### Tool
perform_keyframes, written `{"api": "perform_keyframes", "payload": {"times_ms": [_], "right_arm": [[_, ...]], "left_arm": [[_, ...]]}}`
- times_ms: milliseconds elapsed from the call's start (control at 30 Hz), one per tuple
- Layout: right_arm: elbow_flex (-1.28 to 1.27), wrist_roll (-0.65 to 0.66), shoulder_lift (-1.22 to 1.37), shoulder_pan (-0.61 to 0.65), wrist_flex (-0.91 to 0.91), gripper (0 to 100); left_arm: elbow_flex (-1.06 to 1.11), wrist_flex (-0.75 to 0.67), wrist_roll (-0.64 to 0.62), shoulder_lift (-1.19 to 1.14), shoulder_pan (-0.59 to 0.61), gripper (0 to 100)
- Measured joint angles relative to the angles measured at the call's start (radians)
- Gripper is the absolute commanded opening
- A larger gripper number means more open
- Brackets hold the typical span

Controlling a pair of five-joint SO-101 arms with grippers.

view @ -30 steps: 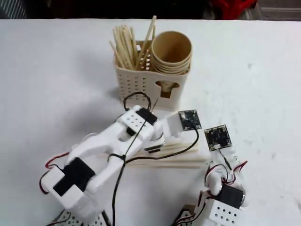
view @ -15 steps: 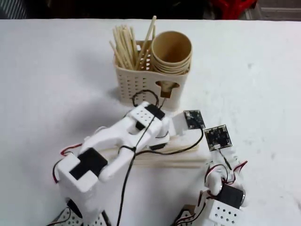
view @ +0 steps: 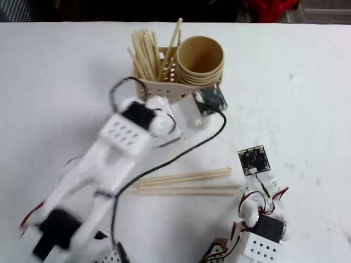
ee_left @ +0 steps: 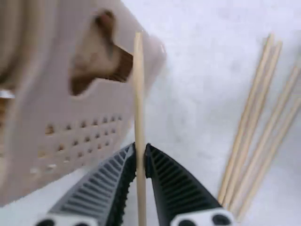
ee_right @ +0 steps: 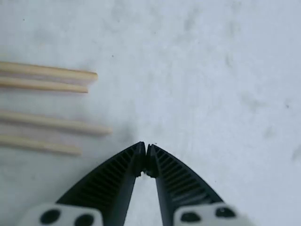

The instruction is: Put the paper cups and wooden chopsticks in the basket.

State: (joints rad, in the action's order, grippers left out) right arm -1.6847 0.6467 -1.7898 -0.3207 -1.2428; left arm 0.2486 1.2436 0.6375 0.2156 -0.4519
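Note:
A beige perforated basket (view: 164, 87) stands at the back middle of the table. It holds a stack of paper cups (view: 200, 57) and a bundle of wooden chopsticks (view: 147, 52). Several loose chopsticks (view: 186, 183) lie on the table in front of it. My left gripper (ee_left: 140, 148) is shut on one chopstick (ee_left: 138, 94), held against the basket's front wall (ee_left: 70, 117). The left arm (view: 129, 134) reaches up to the basket. My right gripper (ee_right: 145, 147) is shut and empty, just above the table by the ends of the loose chopsticks (ee_right: 47, 77).
The right arm (view: 258, 219) sits at the front right, its camera board beside the loose chopsticks. White table surface stretches to the left and right of the basket. A dark edge runs behind the table.
The left arm has lifted off the loose chopsticks and swung back towards the basket, carrying one chopstick. The right arm has stayed still.

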Motion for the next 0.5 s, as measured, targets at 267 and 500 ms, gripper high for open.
{"api": "perform_keyframes", "payload": {"times_ms": [267,500], "right_arm": [[0.000,0.000,0.000,0.000,0.000,1.5],[0.000,0.000,0.000,0.000,0.000,1.5]], "left_arm": [[-0.176,-0.160,-0.288,0.281,0.086,2],[-0.190,-0.664,-0.586,0.181,0.181,2]]}}
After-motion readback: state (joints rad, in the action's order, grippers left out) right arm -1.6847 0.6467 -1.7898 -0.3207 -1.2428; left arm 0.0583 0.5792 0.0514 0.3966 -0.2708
